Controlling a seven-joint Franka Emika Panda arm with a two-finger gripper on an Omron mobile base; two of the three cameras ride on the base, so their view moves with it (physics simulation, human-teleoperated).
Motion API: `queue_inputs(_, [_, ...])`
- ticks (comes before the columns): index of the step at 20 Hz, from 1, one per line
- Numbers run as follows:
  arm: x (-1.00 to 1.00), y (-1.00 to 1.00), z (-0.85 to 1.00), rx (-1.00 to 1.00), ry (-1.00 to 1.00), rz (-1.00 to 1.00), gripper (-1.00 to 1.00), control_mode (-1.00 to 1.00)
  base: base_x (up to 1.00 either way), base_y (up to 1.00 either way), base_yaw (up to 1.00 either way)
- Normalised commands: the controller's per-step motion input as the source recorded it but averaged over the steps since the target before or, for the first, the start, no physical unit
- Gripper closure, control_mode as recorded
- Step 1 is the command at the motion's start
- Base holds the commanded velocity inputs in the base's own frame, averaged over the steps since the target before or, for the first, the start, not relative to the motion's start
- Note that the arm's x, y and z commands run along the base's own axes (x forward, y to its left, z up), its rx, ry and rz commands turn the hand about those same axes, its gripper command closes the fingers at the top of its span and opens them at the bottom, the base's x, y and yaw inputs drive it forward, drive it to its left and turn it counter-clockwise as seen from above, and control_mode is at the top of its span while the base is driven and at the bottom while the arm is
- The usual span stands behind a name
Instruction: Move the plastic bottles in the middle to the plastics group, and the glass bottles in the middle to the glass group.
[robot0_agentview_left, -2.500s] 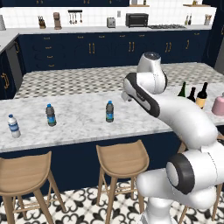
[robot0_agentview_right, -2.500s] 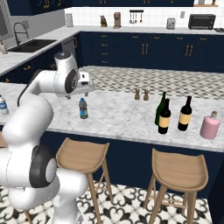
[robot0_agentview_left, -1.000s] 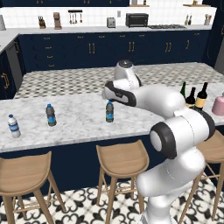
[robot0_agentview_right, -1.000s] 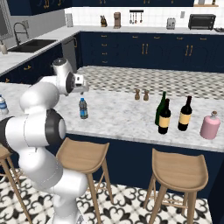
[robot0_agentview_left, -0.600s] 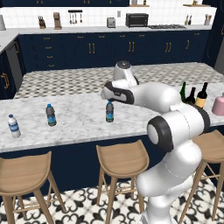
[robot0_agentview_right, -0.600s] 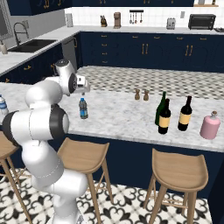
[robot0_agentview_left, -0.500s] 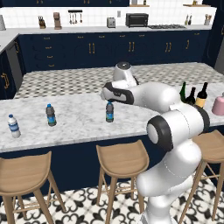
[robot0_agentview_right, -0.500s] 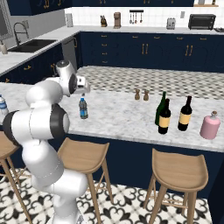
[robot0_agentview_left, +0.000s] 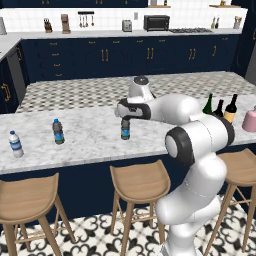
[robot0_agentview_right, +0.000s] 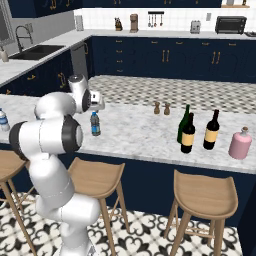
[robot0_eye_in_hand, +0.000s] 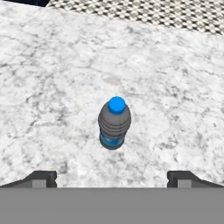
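The blue-capped water bottle (robot0_eye_in_hand: 114, 124) stands upright on the marble counter (robot0_eye_in_hand: 52, 87), its long axis vertical, directly beneath the end effector (robot0_eye_in_hand: 112, 177), whose jaws are spread wide and empty, one tip to either side of the bottle's cap.

Surface: white marble island counter (robot0_agentview_left: 90, 145), long.
Left end: two small water bottles (robot0_agentview_left: 16, 144) (robot0_agentview_left: 58, 131), upright, apart.
Middle: blue-capped water bottle (robot0_agentview_left: 125, 129); green bottle (robot0_agentview_right: 184, 123) and orange-labelled wine bottle (robot0_agentview_right: 188, 134).
Right end: wine bottle (robot0_agentview_right: 212, 130), pink vessel (robot0_agentview_right: 240, 143).
Rear: two small shakers (robot0_agentview_right: 161, 108).
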Motion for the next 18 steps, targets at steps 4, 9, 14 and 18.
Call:
queue_inputs(4, [0.19, 0.00, 0.00, 0.00, -0.01, 0.00, -1.00, -1.00, 0.00, 0.00, 0.00])
queue_inputs(9, [0.02, 0.00, 0.00, 0.01, -0.07, 0.00, -1.00, -1.00, 0.00, 0.00, 0.00])
queue_inputs(14, [0.01, 0.00, -0.25, 0.06, -0.13, 0.00, -1.00, -1.00, 0.00, 0.00, 0.00])
queue_inputs(18, [0.00, 0.00, -0.40, 0.04, -0.02, 0.00, -1.00, -1.00, 0.00, 0.00, 0.00])
